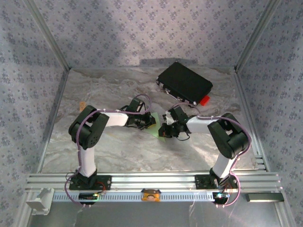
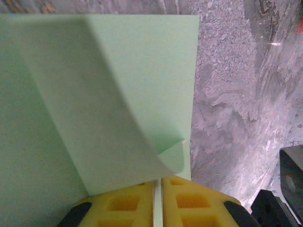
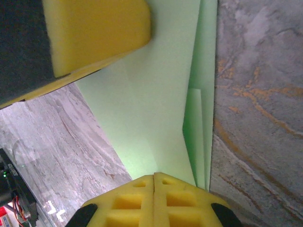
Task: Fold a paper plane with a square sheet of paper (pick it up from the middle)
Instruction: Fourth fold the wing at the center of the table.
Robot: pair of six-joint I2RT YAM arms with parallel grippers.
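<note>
Where the two arms met over the table (image 1: 118,151), the square sheet of paper (image 1: 158,131) (image 2: 94,94) (image 3: 156,94) was plain pale green, partly folded, with one flap curling over. The left gripper (image 1: 147,124) (image 2: 157,189) was clamped on one edge, a green sliver showing between its yellow pads, and the right gripper (image 1: 166,130) (image 3: 154,187) was pressed fully closed on the opposite edge. Farther back lay a black case (image 1: 184,82) with a red tab (image 1: 204,100) beside it.

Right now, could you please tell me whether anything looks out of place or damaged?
Only the square sheet of paper: its folded-over flap bows upward, corner curling beside the left end effector pinching its edge, rather than lying creased flat. I see no tears.
</note>
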